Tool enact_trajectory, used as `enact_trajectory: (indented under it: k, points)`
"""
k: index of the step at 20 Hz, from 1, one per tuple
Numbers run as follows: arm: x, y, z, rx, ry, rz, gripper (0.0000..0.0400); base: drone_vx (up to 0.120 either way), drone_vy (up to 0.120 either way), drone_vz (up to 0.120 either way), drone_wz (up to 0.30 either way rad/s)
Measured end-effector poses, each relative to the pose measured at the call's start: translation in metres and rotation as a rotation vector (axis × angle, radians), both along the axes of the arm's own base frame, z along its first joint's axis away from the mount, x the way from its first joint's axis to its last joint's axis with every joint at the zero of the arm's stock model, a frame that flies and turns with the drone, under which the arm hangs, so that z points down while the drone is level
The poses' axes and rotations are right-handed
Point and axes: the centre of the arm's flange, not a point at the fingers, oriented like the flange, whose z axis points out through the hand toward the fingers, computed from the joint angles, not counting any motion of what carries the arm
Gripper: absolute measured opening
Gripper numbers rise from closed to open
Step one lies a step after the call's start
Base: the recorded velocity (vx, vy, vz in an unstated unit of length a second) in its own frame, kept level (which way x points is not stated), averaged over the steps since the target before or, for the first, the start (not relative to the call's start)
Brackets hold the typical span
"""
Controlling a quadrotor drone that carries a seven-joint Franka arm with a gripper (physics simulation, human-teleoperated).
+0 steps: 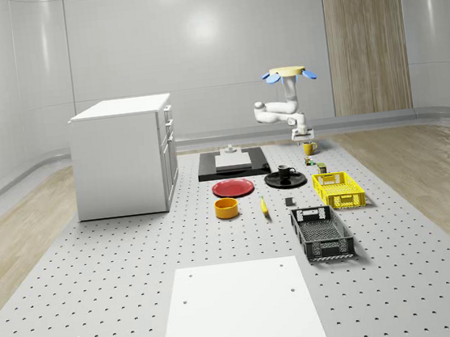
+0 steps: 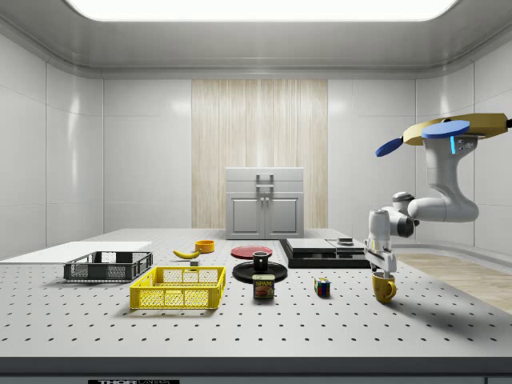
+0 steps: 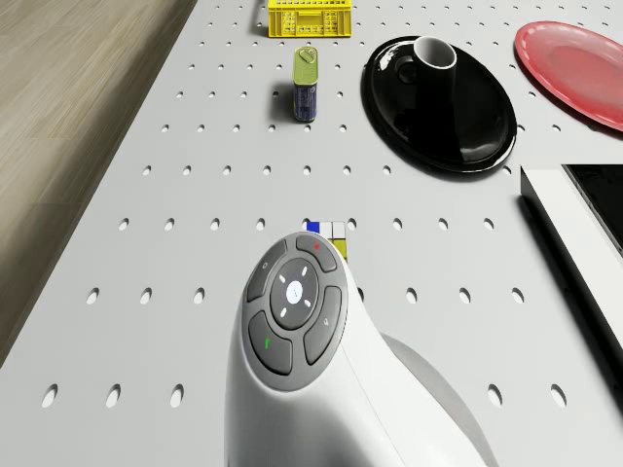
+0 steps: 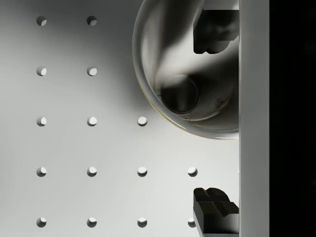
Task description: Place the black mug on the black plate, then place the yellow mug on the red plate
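The yellow mug (image 1: 309, 149) (image 2: 384, 289) stands upright on the table near its far right side. My drone (image 1: 287, 73) (image 2: 456, 130) hovers above and beyond it, with the arm bent down. The gripper (image 1: 303, 135) (image 2: 382, 268) (image 4: 215, 118) hangs open just over the mug (image 4: 177, 64); one finger is over its mouth, the other outside the rim. The black mug (image 1: 285, 172) (image 2: 261, 260) (image 3: 435, 53) stands on the black plate (image 1: 271, 181) (image 2: 240, 274) (image 3: 467, 126). Beside it lies the red plate (image 1: 233, 188) (image 2: 252, 251) (image 3: 574, 68), bare.
A can (image 2: 264, 286) (image 3: 307, 83) and a colour cube (image 2: 322, 286) (image 3: 326, 233) stand between mug and plates. A yellow crate (image 1: 339, 189), black crate (image 1: 322, 233), banana (image 1: 263, 205), orange bowl (image 1: 226, 208), black slab (image 1: 233, 163) and white cabinet (image 1: 124, 155) share the table.
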Motion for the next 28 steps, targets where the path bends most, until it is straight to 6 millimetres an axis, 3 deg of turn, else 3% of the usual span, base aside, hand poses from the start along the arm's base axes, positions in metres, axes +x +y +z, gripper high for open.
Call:
enact_trajectory:
  k: [28]
  points:
    - [0.014, 0.004, 0.011, 0.0, 0.0, 0.0, 0.04, 0.0, 0.0, 0.0, 0.0]
